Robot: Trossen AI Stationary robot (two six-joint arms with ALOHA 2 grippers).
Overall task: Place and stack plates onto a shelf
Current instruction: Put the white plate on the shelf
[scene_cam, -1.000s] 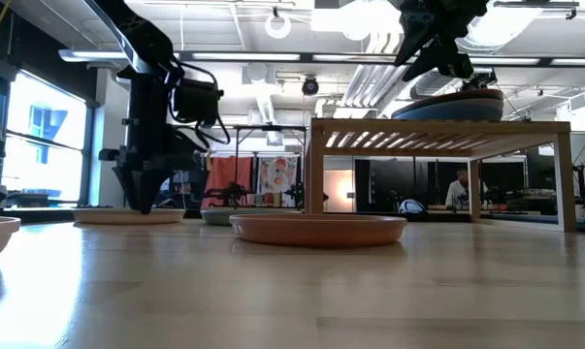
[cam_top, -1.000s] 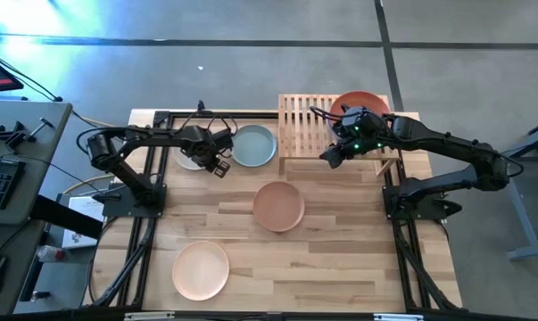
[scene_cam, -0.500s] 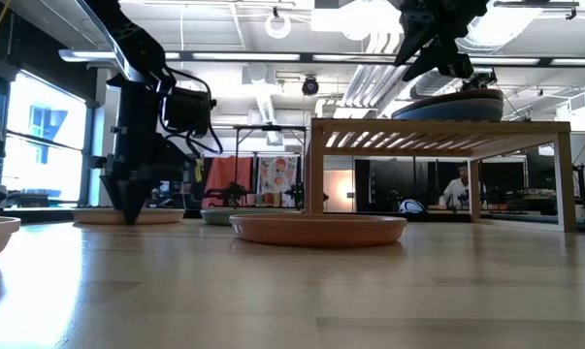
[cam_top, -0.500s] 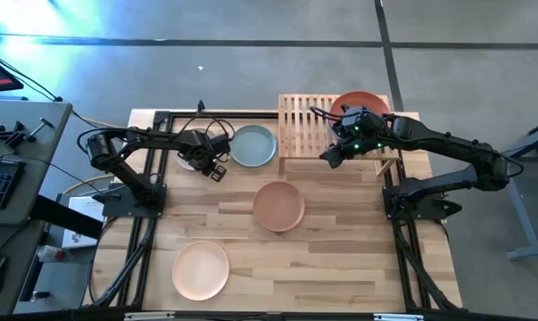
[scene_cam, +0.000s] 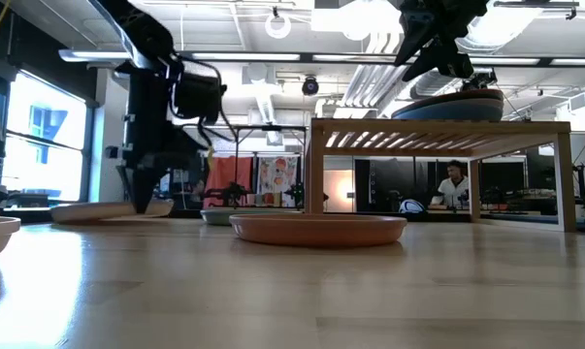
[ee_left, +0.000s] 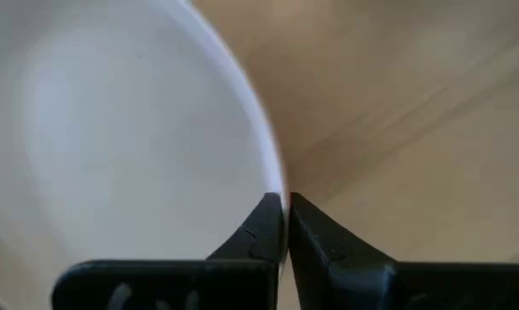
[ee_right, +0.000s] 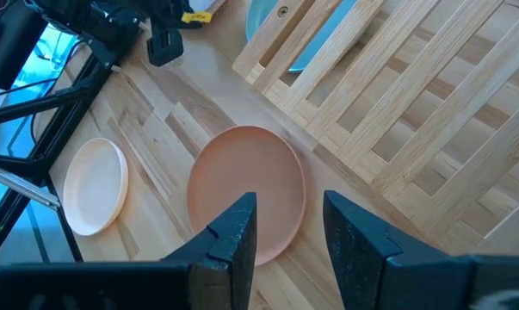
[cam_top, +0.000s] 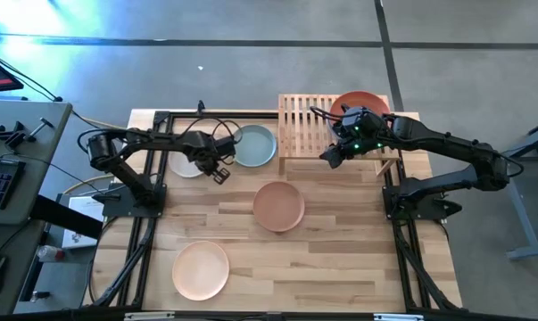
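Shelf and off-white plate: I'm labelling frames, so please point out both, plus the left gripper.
shelf (cam_top: 302, 123), high view, bare slats.
off-white plate (ee_left: 113, 129), left wrist view, inner face.
left gripper (ee_left: 285, 213), left wrist view, between fingertips pinching the rim.

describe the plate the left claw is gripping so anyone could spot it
Start at the slatted wooden shelf. Beside it lies a pale blue-green plate, and just beyond that the off-white plate. It is the palest plate, its rim pinched by the left claw, one edge lifted.
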